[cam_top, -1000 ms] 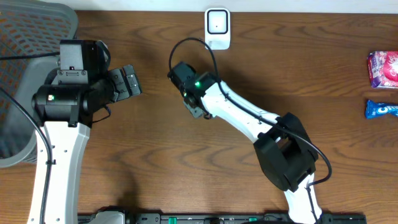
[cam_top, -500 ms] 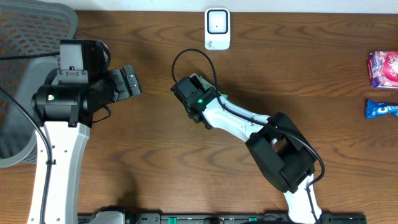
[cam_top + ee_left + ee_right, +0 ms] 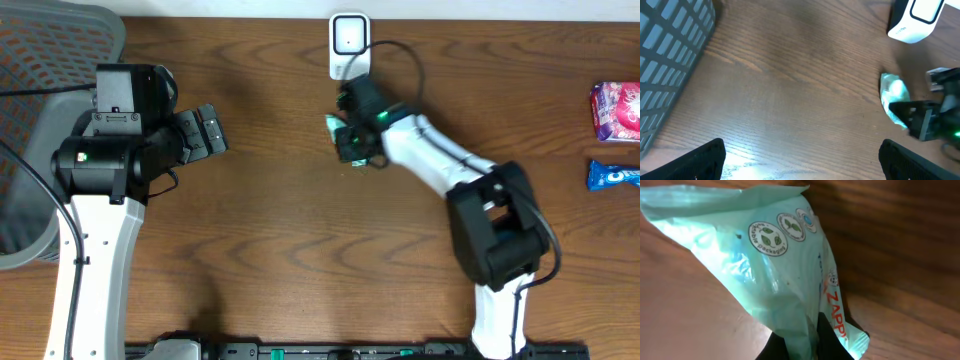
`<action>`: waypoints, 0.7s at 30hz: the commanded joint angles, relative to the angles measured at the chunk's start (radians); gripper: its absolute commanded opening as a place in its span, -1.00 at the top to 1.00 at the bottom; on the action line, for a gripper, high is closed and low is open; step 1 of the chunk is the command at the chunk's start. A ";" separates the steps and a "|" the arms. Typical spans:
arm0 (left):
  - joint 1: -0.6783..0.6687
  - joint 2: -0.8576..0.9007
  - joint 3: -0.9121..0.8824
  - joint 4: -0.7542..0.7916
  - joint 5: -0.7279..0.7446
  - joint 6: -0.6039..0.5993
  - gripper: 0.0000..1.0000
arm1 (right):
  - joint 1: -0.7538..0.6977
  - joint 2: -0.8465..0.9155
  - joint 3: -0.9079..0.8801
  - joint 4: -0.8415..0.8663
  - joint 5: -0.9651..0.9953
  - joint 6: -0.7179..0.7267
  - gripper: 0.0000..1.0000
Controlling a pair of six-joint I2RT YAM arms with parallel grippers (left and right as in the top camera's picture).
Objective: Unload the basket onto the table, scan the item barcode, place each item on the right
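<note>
Count, L to R in the overhead: 1 grey plastic basket (image 3: 40, 60) at upper left, 2 arms, 1 white scanner (image 3: 350, 45) at top centre, 1 green packet (image 3: 338, 135) just below it, 1 pink snack pack (image 3: 618, 110) and 1 blue snack pack (image 3: 613, 175) at the right edge, pink above blue. All on or over the brown wood table (image 3: 280, 260).

L arm: white link rises from the bottom-left edge to a black wrist block at mid-left. The left pincer (image 3: 205, 130) points right, toward frame centre, well apart from the packet. In the L wrist view its two fingertips sit at the bottom corners, spread wide, nothing between them.

R arm: base at bottom, right of centre, with the black elbow block at mid-right. The white forearm reaches up and left, ending just under the scanner. The right pincer (image 3: 355, 128) is clamped on the green packet. In the R wrist view the thin film is pinched between dark fingers (image 3: 805, 340) at the bottom edge, and the pack fans out toward the upper left. Print shows 3 round emblems and red letters "ZAPP".

Packet sits near the scanner, not touching it. Can't tell if it touches the table.
</note>
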 commanded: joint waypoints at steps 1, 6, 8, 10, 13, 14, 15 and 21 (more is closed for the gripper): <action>0.003 -0.002 0.001 -0.002 -0.005 -0.001 -0.96 | -0.095 0.041 0.026 -0.018 -0.489 0.028 0.98; 0.003 -0.002 0.001 -0.002 -0.005 -0.002 -0.96 | -0.253 0.042 0.018 -0.008 -0.811 0.028 0.98; 0.003 -0.002 0.001 -0.002 -0.005 -0.001 -0.96 | -0.293 0.043 0.002 -0.009 -0.846 0.028 0.98; 0.003 -0.002 0.001 -0.002 -0.005 -0.002 -0.96 | -0.324 0.047 -0.026 -0.006 -0.890 0.029 0.98; 0.003 -0.002 0.001 -0.002 -0.005 -0.002 -0.96 | -0.360 0.057 -0.073 0.016 -0.893 0.087 0.98; 0.003 -0.002 0.001 -0.002 -0.005 -0.002 -0.96 | -0.372 0.063 -0.097 0.052 -0.888 0.127 0.96; 0.003 -0.002 0.001 -0.002 -0.005 -0.002 -0.96 | -0.382 0.066 -0.116 0.083 -0.888 0.163 0.93; 0.003 -0.002 0.001 -0.002 -0.005 -0.002 -0.96 | -0.438 0.083 -0.177 0.177 -0.790 0.253 0.35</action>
